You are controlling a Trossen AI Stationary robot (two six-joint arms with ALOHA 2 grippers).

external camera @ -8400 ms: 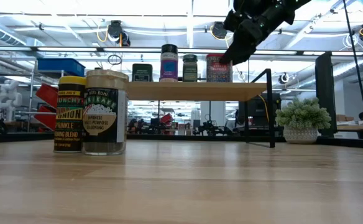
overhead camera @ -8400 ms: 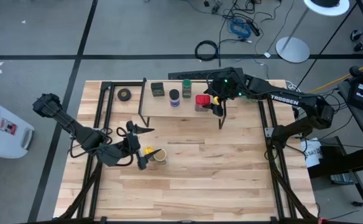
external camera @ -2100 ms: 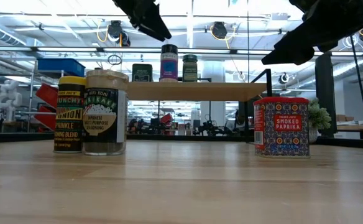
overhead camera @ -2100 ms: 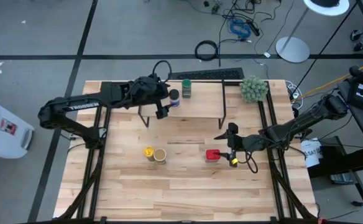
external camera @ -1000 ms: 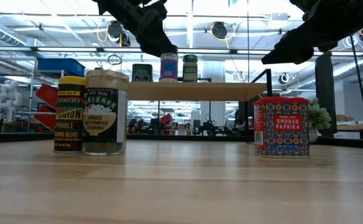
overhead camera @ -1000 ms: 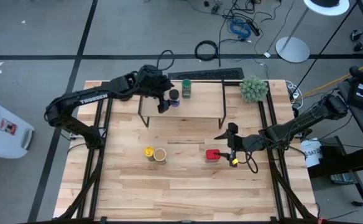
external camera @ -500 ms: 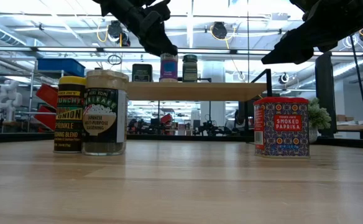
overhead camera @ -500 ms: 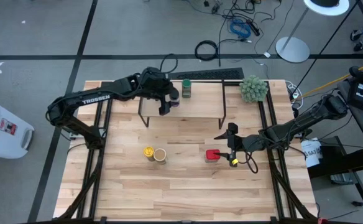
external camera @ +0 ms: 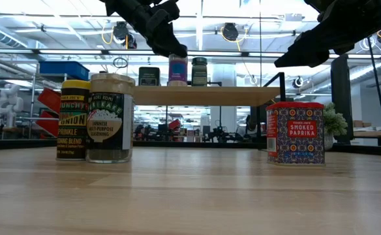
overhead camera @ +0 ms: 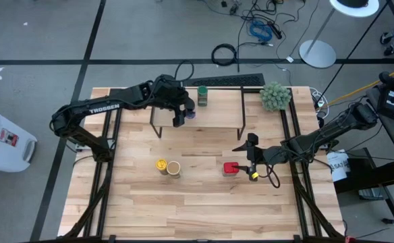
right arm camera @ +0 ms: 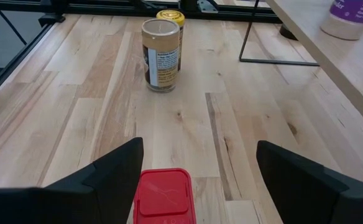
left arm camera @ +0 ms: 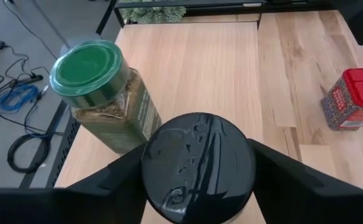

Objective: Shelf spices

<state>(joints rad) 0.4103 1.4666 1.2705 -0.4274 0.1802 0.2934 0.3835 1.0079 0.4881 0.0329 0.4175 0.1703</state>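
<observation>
1. The left arm stretches from the worktop's left side toward its far middle, its left hand point(overhead camera: 181, 111) lowered, fingers point(left arm camera: 110, 180) closed on either side of a dark round lid.
2. The right arm reaches in from the right edge, low over the worktop; its right hand point(overhead camera: 251, 156) hangs with fingers point(right arm camera: 107, 174) spread wide.

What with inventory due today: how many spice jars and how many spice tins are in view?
Jars: 4 (yellow-lidded jar, tan-lidded jar, green-lidded jar, purple-labelled jar)
Tins: 2 (red tin, dark tin)
Total: 6
</observation>
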